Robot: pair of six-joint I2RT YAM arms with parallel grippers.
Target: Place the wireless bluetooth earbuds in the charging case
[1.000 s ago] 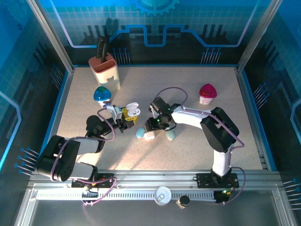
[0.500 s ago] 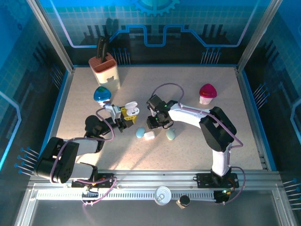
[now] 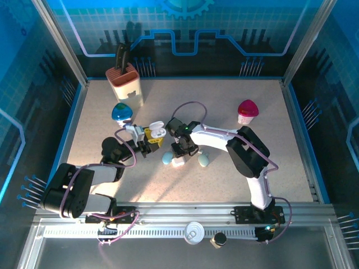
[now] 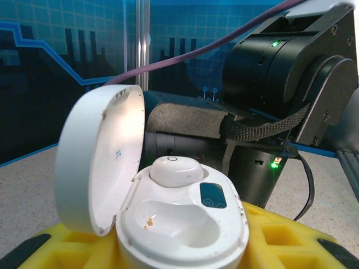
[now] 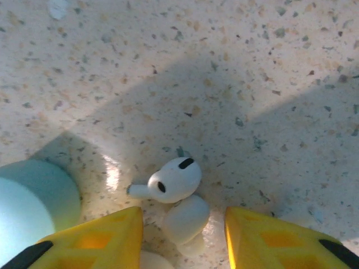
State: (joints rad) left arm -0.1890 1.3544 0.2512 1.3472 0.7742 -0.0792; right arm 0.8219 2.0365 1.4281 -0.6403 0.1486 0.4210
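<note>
My left gripper (image 3: 148,140) is shut on the white charging case (image 3: 157,132), yellow fingers (image 4: 291,241) on either side of its base. The case (image 4: 185,224) stands with its lid (image 4: 98,162) swung open to the left. One earbud (image 4: 174,171) sits in the far slot; the near slot is empty. On the table a white stemmed earbud (image 5: 173,180) lies with a second white piece (image 5: 188,218) touching it. My right gripper (image 5: 182,216) hangs open just over them, its yellow fingers (image 5: 90,241) astride the pair without contact. From above, the right gripper (image 3: 182,149) is over the white pieces (image 3: 179,162).
A pale blue pebble case (image 3: 167,158) and a mint one (image 3: 203,161) flank the earbuds; the blue one (image 5: 28,207) is close to my right gripper's left finger. A knife block (image 3: 124,83), a blue-green dome (image 3: 121,112) and a pink dome (image 3: 247,110) stand further back.
My right arm has swung left, toward the left gripper, and its fingers have narrowed a little over the loose earbuds. The left gripper and the case have stayed still.
</note>
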